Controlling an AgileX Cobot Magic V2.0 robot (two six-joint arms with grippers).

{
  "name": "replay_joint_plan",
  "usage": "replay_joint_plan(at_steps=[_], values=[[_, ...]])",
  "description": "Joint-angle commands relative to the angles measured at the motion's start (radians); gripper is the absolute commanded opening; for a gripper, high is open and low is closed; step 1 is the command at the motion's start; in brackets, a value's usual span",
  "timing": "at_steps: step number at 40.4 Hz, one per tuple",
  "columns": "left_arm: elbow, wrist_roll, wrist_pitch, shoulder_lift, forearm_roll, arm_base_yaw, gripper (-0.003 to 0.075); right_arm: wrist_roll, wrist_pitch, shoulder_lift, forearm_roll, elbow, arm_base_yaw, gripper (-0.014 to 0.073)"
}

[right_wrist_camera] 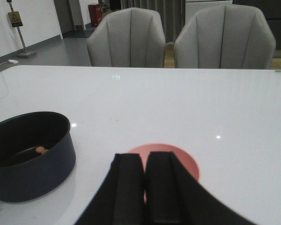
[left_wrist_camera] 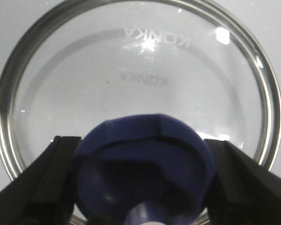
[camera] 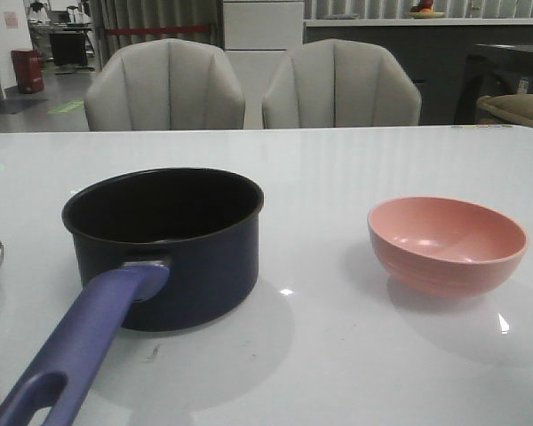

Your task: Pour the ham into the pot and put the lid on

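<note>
Left wrist view, nearest: my left pincer [left_wrist_camera: 141,180] has a finger [left_wrist_camera: 47,183] on each side of the knob [left_wrist_camera: 143,168] of the lid [left_wrist_camera: 136,84]. The fingers clamp the knob's flanks. The glass lid is held just above the white counter [left_wrist_camera: 9,18], steel rim around it, with the lettering KONKA [left_wrist_camera: 152,36] readable through the glass.

Right wrist view, nearest: my right pincer [right_wrist_camera: 145,187] has its two black fingers pressed together with nothing between them. Just beyond its tips sits the pink bowl [right_wrist_camera: 178,161], partly hidden by the fingers.

Front view, from the near edge outward, taking the pot [camera: 164,244] as landmark. The pot's purple-blue handle [camera: 80,342] runs toward the near edge, its end hole nearest. To the pot's left, at the picture's edge, a sliver of the lid's rim shows. To the pot's right, well apart, stands the bowl, which looks bare inside.

Inside the pot, seen from the right wrist, the ham [right_wrist_camera: 41,150] lies on the black floor as small orange chunks.

Beyond the counter's far edge, behind the pot, stand two grey chairs [camera: 164,84].
</note>
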Motion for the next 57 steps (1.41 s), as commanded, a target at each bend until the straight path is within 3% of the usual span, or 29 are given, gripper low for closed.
replay_joint_plan(at_steps=[1,14,29,38,57], values=[[-0.044,-0.003,-0.018,-0.071,0.0,-0.001,0.0347,-0.011,-0.053,0.007,0.008,-0.026,0.003,0.0162],[-0.278,0.095,0.165,-0.103,-0.003,-0.062,0.0347,-0.011,-0.053,0.007,0.008,-0.026,0.003,0.0162],[-0.485,0.102,0.19,-0.053,0.002,-0.358,0.0329,-0.011,-0.053,0.007,0.008,-0.026,0.003,0.0162],[-0.581,0.104,0.288,0.05,0.002,-0.492,0.0329,-0.011,-0.053,0.007,0.008,-0.026,0.003,0.0162],[-0.642,0.125,0.334,0.151,-0.008,-0.548,0.0329,-0.011,-0.053,0.007,0.008,-0.026,0.003,0.0162]])
